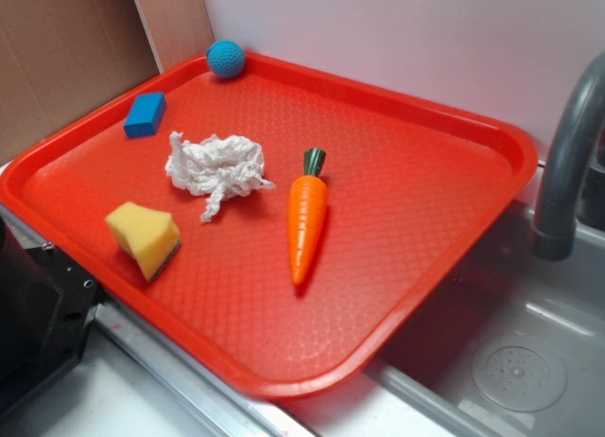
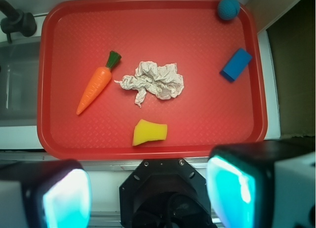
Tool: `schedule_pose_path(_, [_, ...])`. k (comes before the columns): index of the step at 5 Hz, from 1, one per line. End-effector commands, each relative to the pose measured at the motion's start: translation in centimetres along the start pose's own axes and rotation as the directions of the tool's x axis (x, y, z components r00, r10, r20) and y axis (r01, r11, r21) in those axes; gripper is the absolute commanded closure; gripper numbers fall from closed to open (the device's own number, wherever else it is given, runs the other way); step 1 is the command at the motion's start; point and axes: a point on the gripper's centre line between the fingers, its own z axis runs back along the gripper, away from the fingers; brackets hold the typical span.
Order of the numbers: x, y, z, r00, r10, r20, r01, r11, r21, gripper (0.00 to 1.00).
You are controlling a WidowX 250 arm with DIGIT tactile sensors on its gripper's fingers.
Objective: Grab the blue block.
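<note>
- Red textured plastic tray [image 1: 444, 201] sits on a grey sink counter, white wall behind, brown cardboard panel [image 1: 57, 49] at the left of the exterior view.
- Grey curved faucet [image 1: 567, 163] stands just beside the tray's right edge, sink drain [image 1: 518, 371] below it.
- Small bright-blue rectangular block [image 2: 235, 64] lies flat near the tray's far-left corner in the exterior view, close to the rim, nothing touching it.
- Round textured teal-blue ball [image 1: 226, 58] rests in the far corner against the rim, near the block but apart.
- Crumpled white paper tissue [image 1: 216, 169] lies mid-tray, between the block and an orange plastic carrot with green top [image 1: 307, 218].
- Yellow wedge-shaped sponge [image 1: 144, 236] sits near the front-left rim.
- Gripper [image 2: 148, 193] hangs high above the counter, off the tray's near edge, camera looking straight down; both fingers [image 2: 237, 186] spread wide apart, empty.
- Gripper well apart from the block; black arm base [image 1: 38, 305] at the exterior view's lower left.
</note>
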Motion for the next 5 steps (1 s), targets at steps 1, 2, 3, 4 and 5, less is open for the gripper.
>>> schedule_pose_path(1, [0.0, 0.0, 0.0, 1.000, 0.000, 0.000, 0.000, 1.000, 0.000, 0.00])
schedule_pose_path(2, [2.4, 4.3, -5.2, 0.968, 0.248, -0.031, -0.247, 0.969, 0.028, 0.00])
schedule_pose_path(3, [5.5, 8.3, -9.7, 0.879, 0.475, 0.024, -0.476, 0.877, 0.064, 0.00])
schedule_pose_path(4, [6.5, 12.5, -13.9, 0.760, 0.649, 0.034, -0.650, 0.760, 0.027, 0.00])
schedule_pose_path(5, [6.5, 14.6, -17.2, 0.685, 0.723, 0.083, -0.728, 0.680, 0.090, 0.00])
